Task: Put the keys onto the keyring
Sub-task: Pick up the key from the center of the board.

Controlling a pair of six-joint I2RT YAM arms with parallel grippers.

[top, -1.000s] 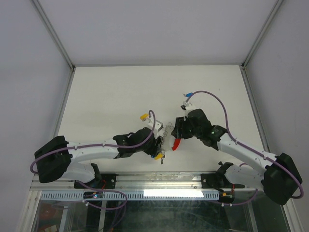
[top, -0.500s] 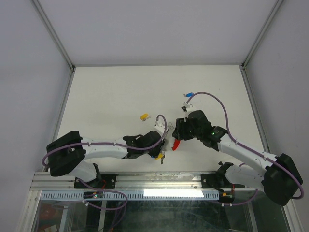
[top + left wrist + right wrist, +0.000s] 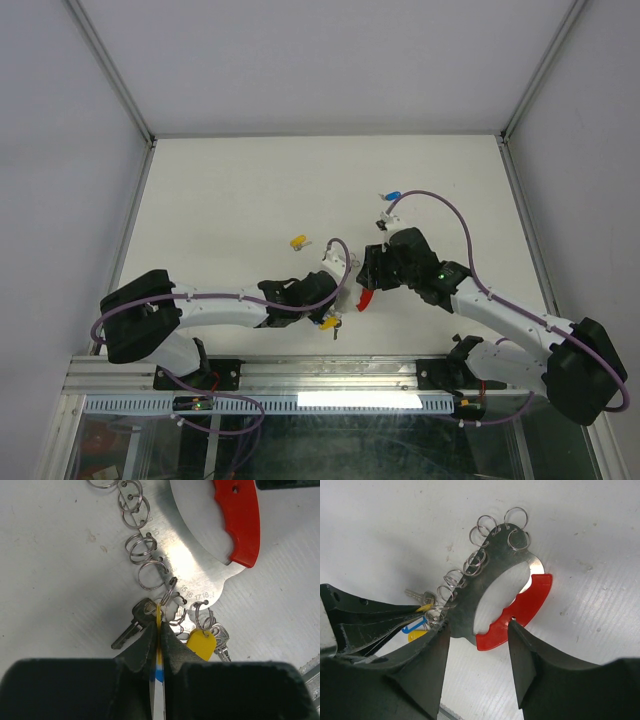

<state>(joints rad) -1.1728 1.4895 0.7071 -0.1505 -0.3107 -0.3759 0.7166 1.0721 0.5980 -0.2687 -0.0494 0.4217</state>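
The keyring [image 3: 195, 555] is a grey metal plate with small rings along one edge and a red curved strip [image 3: 520, 612]; it lies near the table's front [image 3: 362, 290]. My left gripper [image 3: 159, 630] is shut on a yellow-capped key [image 3: 159, 617] seen edge-on, right at one of the rings. Beside it, another yellow-capped key [image 3: 202, 644] and a dark key [image 3: 132, 627] hang on rings. My right gripper [image 3: 479, 625] is part open above the plate, its fingers touching neither the metal nor the red strip. A loose yellow key [image 3: 297, 242] and a blue key [image 3: 393, 196] lie on the table.
The right gripper's camera mount shows near the blue key, at the end of the right arm's purple cable [image 3: 450, 210]. The table's front rail [image 3: 330, 372] runs in front of both grippers. White walls enclose the table [image 3: 220, 190] on three sides.
The left gripper has closed on the yellow-capped key, and the left arm has swung its elbow rightward. The right arm and keyring have stayed put.
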